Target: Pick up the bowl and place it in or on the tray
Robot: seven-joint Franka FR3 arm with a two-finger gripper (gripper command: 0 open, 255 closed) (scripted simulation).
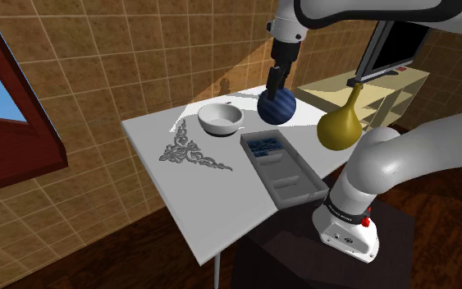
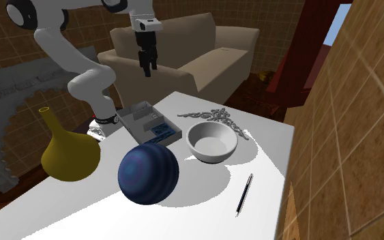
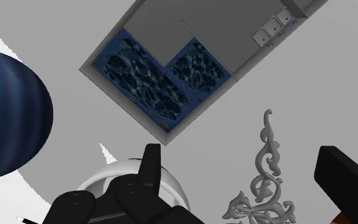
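— Any writing to read?

— Only some small square marks at one end of the tray [image 3: 190,19], and they are too small to make out.

— And the hand?

— The hand [image 2: 146,68] hangs in the air above the bench [image 2: 272,146] and touches nothing. In the wrist view its two black fingers [image 3: 151,168] stand wide apart with nothing clasped between them. One finger overlaps the bowl's rim, and the other is over by the ornament.

— Where is the bowl?

— The bowl [image 1: 221,120] stands upright on the white bench, between a silver scrollwork ornament [image 1: 189,152] and a dark blue ball [image 1: 277,106]. It touches neither of them. It is plain white, round and smooth, with a thick rim.

— And the tray?

— It lies flat on the same bench, apart from the bowl and nearer the stand in the shoulder view. It is grey, rectangular and shallow, with low dividers. One L-shaped section is lined with a mottled blue pattern.

— What else is there?

— The ball has faint darker stripes. A mustard-yellow vase [image 1: 340,125] with a round belly and a narrow neck stands near it. A slim dark pen [image 2: 245,194] lies on the bench near the bowl.
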